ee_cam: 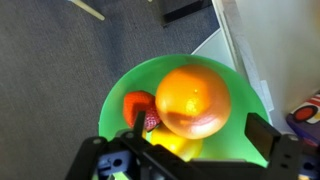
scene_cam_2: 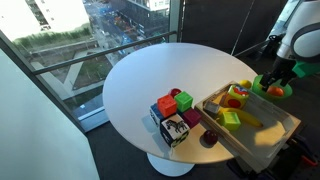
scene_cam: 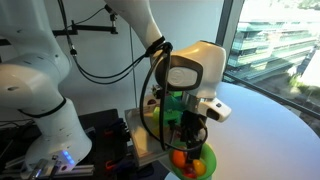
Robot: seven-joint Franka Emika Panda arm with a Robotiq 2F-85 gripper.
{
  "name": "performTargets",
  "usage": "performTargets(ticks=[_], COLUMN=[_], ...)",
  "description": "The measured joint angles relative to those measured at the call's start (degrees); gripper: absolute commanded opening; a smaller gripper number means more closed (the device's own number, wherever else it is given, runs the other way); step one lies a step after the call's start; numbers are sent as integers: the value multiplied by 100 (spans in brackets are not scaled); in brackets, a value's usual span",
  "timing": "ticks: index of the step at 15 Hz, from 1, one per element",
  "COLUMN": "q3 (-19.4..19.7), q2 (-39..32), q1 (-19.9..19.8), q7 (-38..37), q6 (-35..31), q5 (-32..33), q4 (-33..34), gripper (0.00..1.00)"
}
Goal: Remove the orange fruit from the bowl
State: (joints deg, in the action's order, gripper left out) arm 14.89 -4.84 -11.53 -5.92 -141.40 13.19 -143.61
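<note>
Now the hand (ee_cam: 190, 160) hangs right over the bowl (ee_cam: 118, 88). Its two fingers stand wide apart, with nothing held between them. The orange (ee_cam: 193, 100) sits in the middle of the bowl. A red fruit (ee_cam: 138, 105) touches the orange on one side. A yellow fruit (ee_cam: 178, 147) peeks out next to it, partly hidden. In an exterior view the hand (scene_cam: 190, 138) is also just above the bowl (scene_cam: 204, 166).

What could go wrong? The orange is round and smooth. I think it may slip away if the fingers do not close on its middle. Then it could roll out of the bowl and fall. The fingers may also bump the red fruit or catch the bowl's rim. That could tip the bowl or pick up the wrong fruit. Pushing down too hard could squash the fruit.
</note>
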Motion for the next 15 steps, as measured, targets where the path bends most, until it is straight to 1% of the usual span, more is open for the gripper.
performTargets(ticks=[5,6,7,8,9,11,15], q3=[53,61,67,72,75,79,80], q2=[-151,-174,-194,-220,-246,-294,-313], q1=[0,0,0,0,0,0,0], q7=[-13,-24,-41,-60,-82,-127,-196], q6=[0,0,0,0,0,0,78], q5=[0,0,0,0,0,0,-19], q4=[56,64,73,87,99,121,177], gripper=[100,98,75,74,68,52,52])
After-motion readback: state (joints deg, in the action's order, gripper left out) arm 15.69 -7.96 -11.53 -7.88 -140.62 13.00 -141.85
